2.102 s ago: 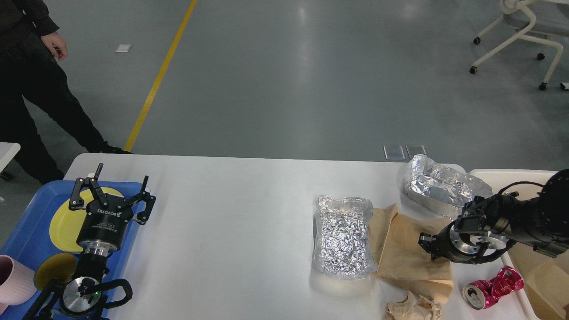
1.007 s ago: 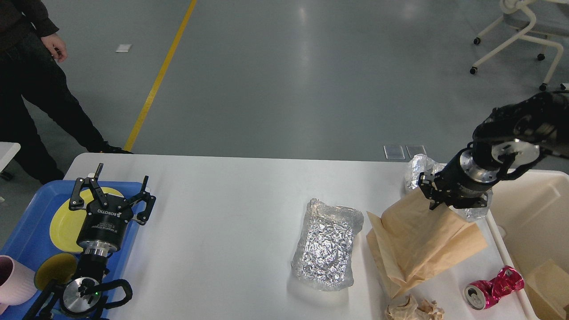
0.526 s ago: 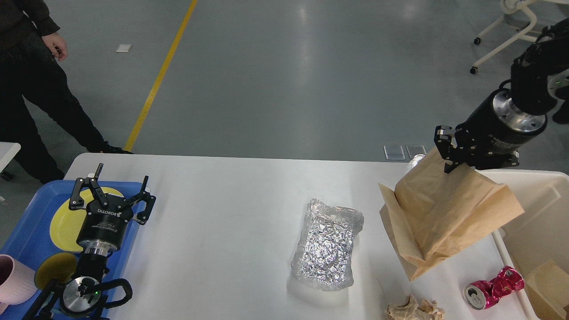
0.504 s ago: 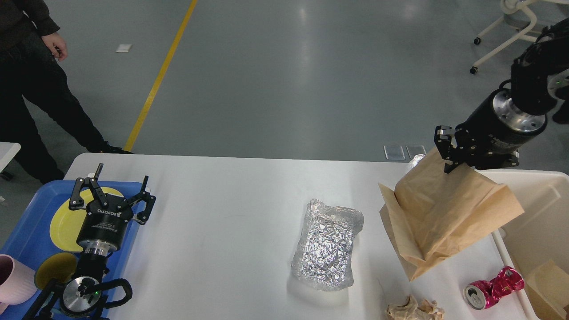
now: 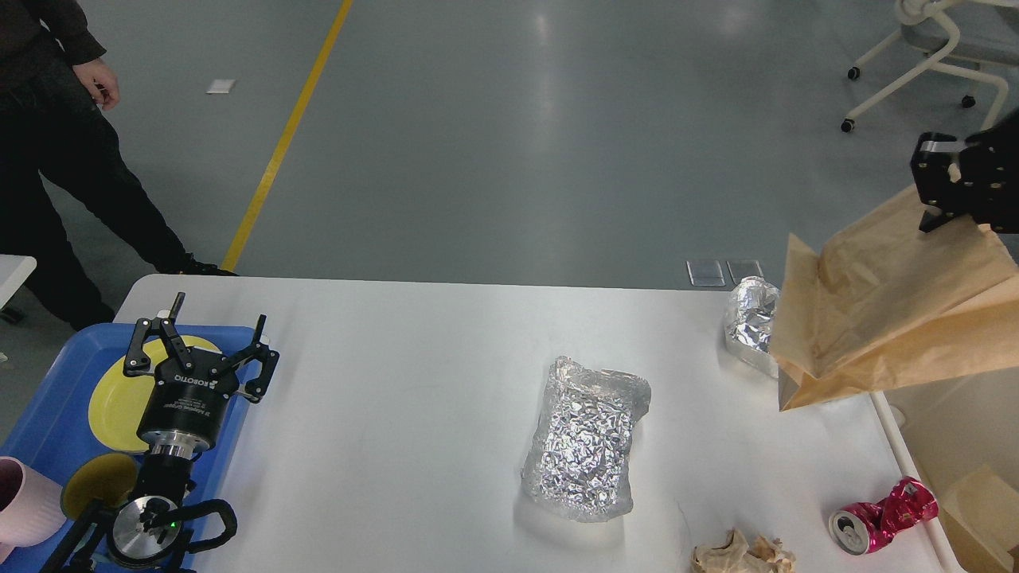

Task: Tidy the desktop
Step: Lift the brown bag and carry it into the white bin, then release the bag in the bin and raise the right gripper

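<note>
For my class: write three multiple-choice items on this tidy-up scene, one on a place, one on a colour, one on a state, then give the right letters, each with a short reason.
1. Where does the flat foil tray lie?
A. on the blue tray
B. near the middle of the desktop
C. in the cream bin

2. What colour is the crushed can?
A. green
B. silver
C. pink-red

3. What state is the brown paper bag in?
A. lying flat on the desktop
B. held up in the air by the right hand
C. gripped by the left hand

Answers:
1 B, it rests on bare white tabletop.
2 C, its body is shiny pink-red.
3 B, the bag hangs from the right hand, clear of the surface; the left hand is open over the blue tray.
</note>
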